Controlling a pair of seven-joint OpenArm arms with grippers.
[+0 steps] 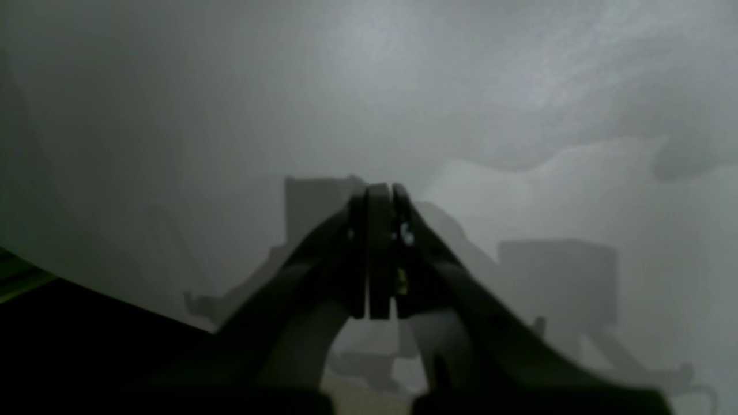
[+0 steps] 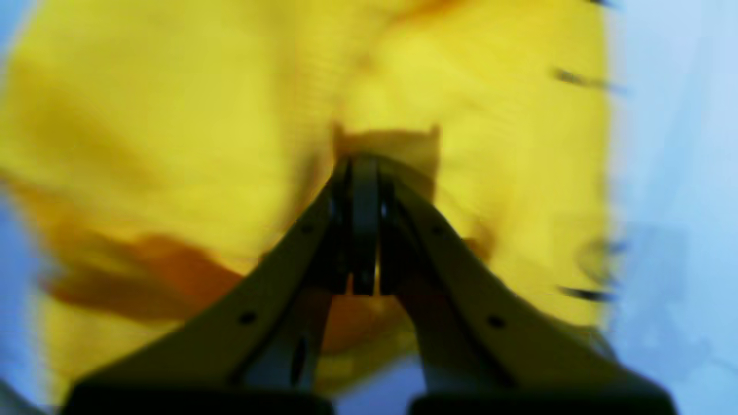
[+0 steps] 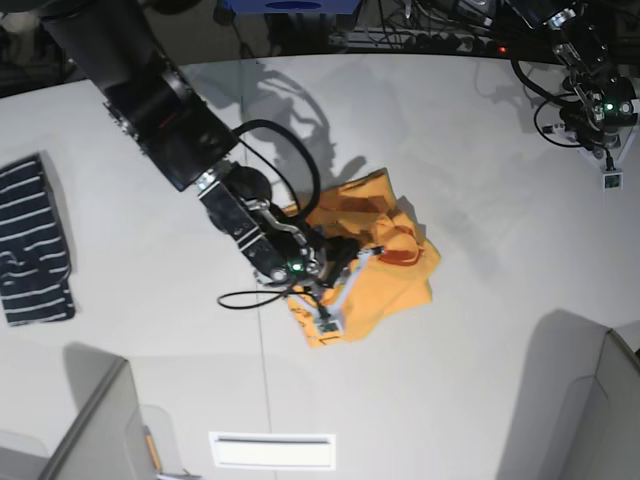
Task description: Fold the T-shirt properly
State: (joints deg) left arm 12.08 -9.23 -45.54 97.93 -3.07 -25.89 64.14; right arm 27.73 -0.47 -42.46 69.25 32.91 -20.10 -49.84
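Note:
The orange-yellow T-shirt (image 3: 385, 275) lies crumpled in a heap at the middle of the white table (image 3: 480, 380). My right gripper (image 3: 328, 322) hangs low over the heap's near left corner. In the right wrist view the T-shirt (image 2: 173, 115) fills the blurred frame, with bits of black lettering (image 2: 582, 78) along its right edge. There my right gripper (image 2: 364, 164) is shut, and no cloth shows between its tips. My left gripper (image 1: 377, 193) is shut with nothing in it, above the bare table. In the base view the left gripper (image 3: 611, 180) is far off at the back right.
A navy white-striped garment (image 3: 35, 240) lies at the table's left edge. Grey panels stand at the front left (image 3: 90, 430) and front right (image 3: 590, 410) corners. A white slot (image 3: 270, 450) sits near the front edge. Cables (image 3: 545, 95) trail by the left arm.

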